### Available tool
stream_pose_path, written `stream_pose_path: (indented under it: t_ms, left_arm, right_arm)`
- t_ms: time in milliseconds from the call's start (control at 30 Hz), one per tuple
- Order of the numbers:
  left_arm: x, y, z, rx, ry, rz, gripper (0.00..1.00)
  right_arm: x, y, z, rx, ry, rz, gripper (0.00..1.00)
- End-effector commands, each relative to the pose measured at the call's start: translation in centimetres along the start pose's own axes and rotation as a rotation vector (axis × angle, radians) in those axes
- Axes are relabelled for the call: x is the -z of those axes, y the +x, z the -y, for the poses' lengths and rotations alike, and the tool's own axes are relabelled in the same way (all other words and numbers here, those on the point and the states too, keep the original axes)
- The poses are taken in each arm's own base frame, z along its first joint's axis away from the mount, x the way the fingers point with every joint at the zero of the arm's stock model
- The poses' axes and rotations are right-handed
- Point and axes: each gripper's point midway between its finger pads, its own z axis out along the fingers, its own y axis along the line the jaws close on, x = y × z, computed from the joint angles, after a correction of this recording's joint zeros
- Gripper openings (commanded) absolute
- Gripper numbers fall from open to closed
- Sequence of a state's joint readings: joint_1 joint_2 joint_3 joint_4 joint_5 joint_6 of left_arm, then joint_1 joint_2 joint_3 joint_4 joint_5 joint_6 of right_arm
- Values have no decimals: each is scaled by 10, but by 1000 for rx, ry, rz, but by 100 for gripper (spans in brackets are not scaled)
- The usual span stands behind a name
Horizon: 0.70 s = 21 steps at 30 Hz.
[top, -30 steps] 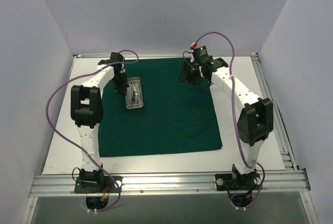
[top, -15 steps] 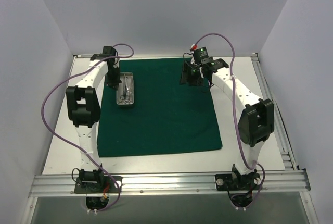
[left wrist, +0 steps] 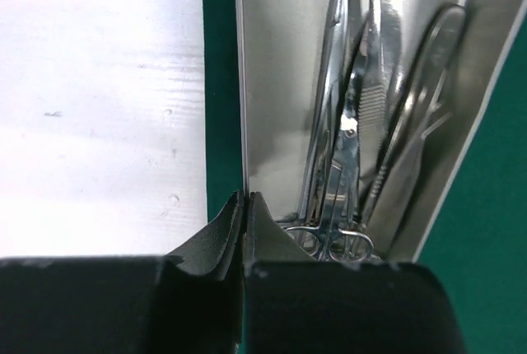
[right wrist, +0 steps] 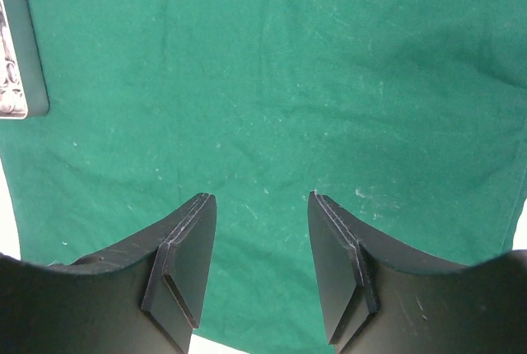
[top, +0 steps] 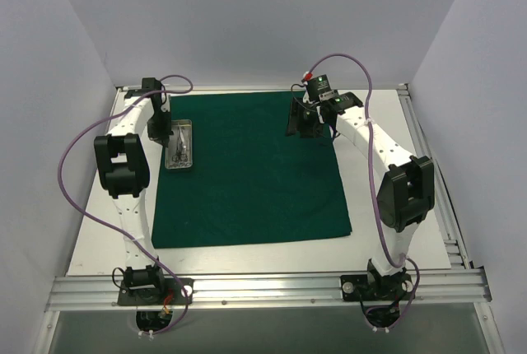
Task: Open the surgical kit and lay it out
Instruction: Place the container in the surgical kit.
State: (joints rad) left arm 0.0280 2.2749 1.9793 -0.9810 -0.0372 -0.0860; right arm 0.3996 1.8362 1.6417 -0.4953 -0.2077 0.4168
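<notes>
1. Pinching one long wall of the silver tray (left wrist: 280,82), the left gripper (left wrist: 245,200) has its jaws pressed almost flat together, with only the thin metal rim between them
2. The tray lies on the green cloth (top: 263,181) just inside the cloth's left edge, towards the far corner; a narrow green strip shows between the tray and the white table (left wrist: 99,107)
3. The right gripper (right wrist: 261,199) hangs over the far right part of the cloth, its jaws standing apart and holding nothing, with only fabric visible between them
4. Hidden or unclear: the left gripper's black body covers part of the ring-handled forceps (left wrist: 333,243), and the tray's far end runs out of the left wrist view. The steel instruments overlap, so their number cannot be told. From overhead they are too small to tell apart. The right wrist view catches only one end of the tray at its left edge
5. Materials: the cloth is matte, faintly creased and flecked with pale lint. The tray is polished metal, rectangular, with rounded corners and a thin upright rim. The tweezers (left wrist: 428,82) are slim and bright, and a ribbed grip shows on one instrument beside them. The right gripper's fingers are black and scuffed
</notes>
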Motion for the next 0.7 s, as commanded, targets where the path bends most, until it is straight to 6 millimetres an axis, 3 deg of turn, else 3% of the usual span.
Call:
stream_pose_path:
  t_ms: [0, 100, 200, 233, 267, 367, 500, 667]
  left_arm:
    - [4, -18, 7, -29, 41, 51, 2]
    - [-2, -14, 5, -26, 35, 33, 4]
    - [-5, -13, 2, -23, 17, 24, 16]
    - [-2, -14, 2, -12, 10, 30, 28]
    - [-1, -14, 1, -9, 2, 31, 32]
    - [13, -19, -5, 7, -27, 58, 44]
    - [37, -26, -12, 44, -72, 88, 52]
    - [68, -37, 0, 65, -46, 153, 52]
  right_arm:
    - [19, -6, -4, 15, -19, 15, 49]
    - [17, -7, -1, 13, -16, 12, 49]
    - [16, -7, 0, 13, -18, 10, 49]
    - [15, -7, 0, 14, -19, 10, 49]
    - [15, -7, 0, 15, -19, 10, 49]
    - [14, -7, 1, 13, -20, 9, 49]
    - [14, -9, 2, 11, -24, 13, 49]
    - [13, -6, 5, 10, -21, 0, 49]
